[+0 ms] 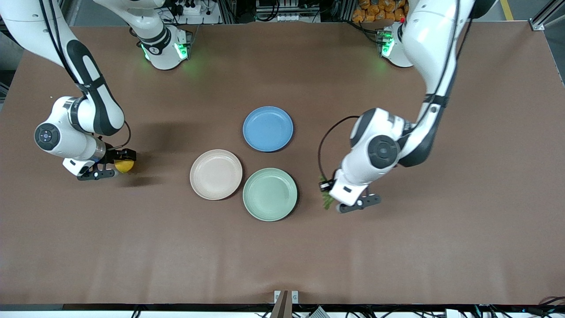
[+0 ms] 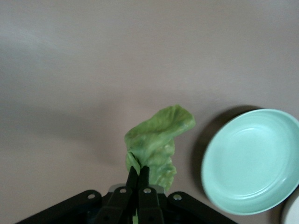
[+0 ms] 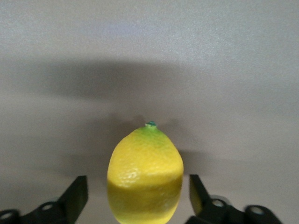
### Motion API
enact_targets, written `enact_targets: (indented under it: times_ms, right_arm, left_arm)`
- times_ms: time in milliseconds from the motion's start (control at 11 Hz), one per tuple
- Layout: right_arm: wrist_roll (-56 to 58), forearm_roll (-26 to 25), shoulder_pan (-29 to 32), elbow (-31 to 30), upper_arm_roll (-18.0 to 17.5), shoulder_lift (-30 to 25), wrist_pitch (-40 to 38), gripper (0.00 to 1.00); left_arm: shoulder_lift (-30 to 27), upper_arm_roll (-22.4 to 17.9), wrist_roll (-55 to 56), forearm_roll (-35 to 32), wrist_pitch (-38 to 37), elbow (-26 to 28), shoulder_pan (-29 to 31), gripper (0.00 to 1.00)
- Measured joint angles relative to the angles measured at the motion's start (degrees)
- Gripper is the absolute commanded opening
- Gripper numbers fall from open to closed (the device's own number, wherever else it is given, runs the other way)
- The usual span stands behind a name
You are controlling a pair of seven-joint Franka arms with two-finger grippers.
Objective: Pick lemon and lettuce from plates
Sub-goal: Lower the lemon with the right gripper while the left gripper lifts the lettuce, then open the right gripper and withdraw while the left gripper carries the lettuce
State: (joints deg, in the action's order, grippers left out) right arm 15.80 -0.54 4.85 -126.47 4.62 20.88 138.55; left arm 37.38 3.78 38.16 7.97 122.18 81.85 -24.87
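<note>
The yellow lemon (image 1: 125, 165) lies on the brown table toward the right arm's end, off the plates. My right gripper (image 1: 118, 164) is open around it. In the right wrist view the lemon (image 3: 145, 175) sits between the fingers (image 3: 77, 196) with a gap on each side. My left gripper (image 1: 327, 193) is shut on the green lettuce (image 1: 327, 202), raised over the table beside the mint green plate (image 1: 269, 194). In the left wrist view the lettuce (image 2: 159, 142) hangs from the closed gripper (image 2: 139, 170). The beige-pink plate (image 1: 216, 174) and the mint plate (image 2: 252, 161) are both bare.
A blue plate (image 1: 268, 128) lies farther from the front camera than the other two plates and is bare. The three plates sit close together at the table's middle. The beige plate's rim (image 2: 293, 214) shows in the left wrist view.
</note>
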Motion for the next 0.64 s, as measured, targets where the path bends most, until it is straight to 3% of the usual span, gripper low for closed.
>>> enact_targets:
  times_ms: [364, 636]
  right_arm:
    - [0.3, 0.0, 4.1, 0.1, 0.4, -4.0, -1.6, 1.00]
    - [0.9, 0.0, 6.0, -0.2, 0.3, -10.6, -8.9, 1.00]
  left_arm:
    - [-5.0, -0.3, -10.6, 0.0, -2.6, 7.0, 4.8, 0.00]
    - [-8.2, -0.5, -19.1, -1.3, -3.6, 13.0, 9.0, 0.00]
